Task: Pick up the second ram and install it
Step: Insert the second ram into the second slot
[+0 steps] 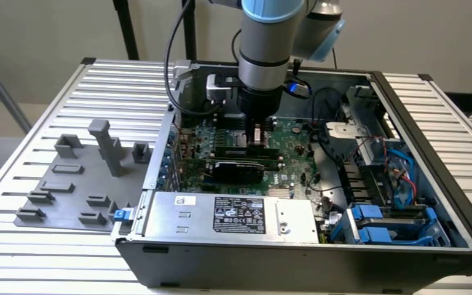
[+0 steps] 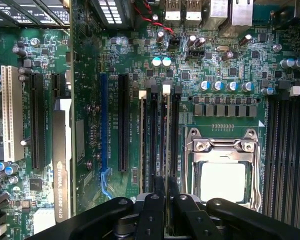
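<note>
Second ram [image 2: 165, 137]: thin stick seen edge-on in wrist view, standing on edge betw. the black slots [image 2: 152, 140] just beside CPU socket [image 2: 222, 175], white tab at its far end. Long axis parallel to the slots, running from gripper [image 2: 165, 187] straight away toward the capacitor row [image 2: 225, 86]. Near end pinched betw. the two black fingers [image 2: 156, 197]; fingers nearly together, clamped on the stick's flat faces. Can't tell if fully seated in its slot.

Another thin stick [image 2: 142, 145] w/ white tab standing one slot further from CPU socket, same orientation.

Room: tight. Black slot walls touching or just beside the ram on both sides; CPU socket frame close on one flank, blue and black expansion slots [image 2: 123, 125] further off on the other. Graphics card [image 2: 62, 160] well apart from CPU socket, beyond those slots. More black slots [image 2: 282, 150] on the socket's opposite side.

Exterior view: arm [image 1: 265, 55] coming down vertically into the open PC case [image 1: 432, 160], gripper [image 1: 257, 136] low over motherboard [image 1: 289, 144] near its middle. Power supply [image 1: 228, 215] along the case's near edge. Grey parts fixture [image 1: 80, 178] on slatted table [image 1: 23, 246], outside the case on the exterior view's left.
</note>
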`<state>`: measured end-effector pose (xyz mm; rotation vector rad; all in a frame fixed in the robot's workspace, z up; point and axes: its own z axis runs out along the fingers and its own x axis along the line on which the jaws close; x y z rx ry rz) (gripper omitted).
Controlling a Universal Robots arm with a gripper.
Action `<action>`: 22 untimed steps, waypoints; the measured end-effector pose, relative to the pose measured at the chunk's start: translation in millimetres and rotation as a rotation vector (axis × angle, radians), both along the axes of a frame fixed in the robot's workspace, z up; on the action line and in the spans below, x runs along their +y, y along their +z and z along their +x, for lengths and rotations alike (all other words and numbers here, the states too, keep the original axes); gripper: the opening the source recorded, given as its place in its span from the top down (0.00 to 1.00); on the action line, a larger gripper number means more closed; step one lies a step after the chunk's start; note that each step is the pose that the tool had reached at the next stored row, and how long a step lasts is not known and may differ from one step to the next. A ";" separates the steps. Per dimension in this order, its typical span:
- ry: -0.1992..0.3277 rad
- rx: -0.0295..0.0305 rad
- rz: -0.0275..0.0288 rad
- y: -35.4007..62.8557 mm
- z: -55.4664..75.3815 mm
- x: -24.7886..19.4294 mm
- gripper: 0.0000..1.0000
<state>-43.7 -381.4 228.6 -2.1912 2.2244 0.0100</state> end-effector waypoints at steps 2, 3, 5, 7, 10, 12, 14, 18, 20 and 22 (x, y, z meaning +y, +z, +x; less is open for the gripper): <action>0.000 0.0001 -0.0002 -0.1 0.0 -0.1 0.87; 0.000 0.0001 -0.0001 -0.4 0.0 -0.1 0.87; 0.000 0.0000 0.0000 -0.8 0.0 0.0 0.87; 0.000 0.0000 0.0000 -1.1 0.0 0.0 0.87; 0.000 0.0000 0.0000 -1.6 0.0 0.0 0.87; 0.000 0.0001 -0.0001 -2.5 0.0 0.0 0.87; 0.000 0.0001 0.0000 -2.7 0.0 0.0 0.87; 0.000 0.0000 0.0000 -3.9 0.1 0.0 0.87; 0.000 0.0000 0.0000 -4.6 0.1 -0.1 0.87; 0.000 0.0000 0.0000 -5.1 0.1 -0.1 0.85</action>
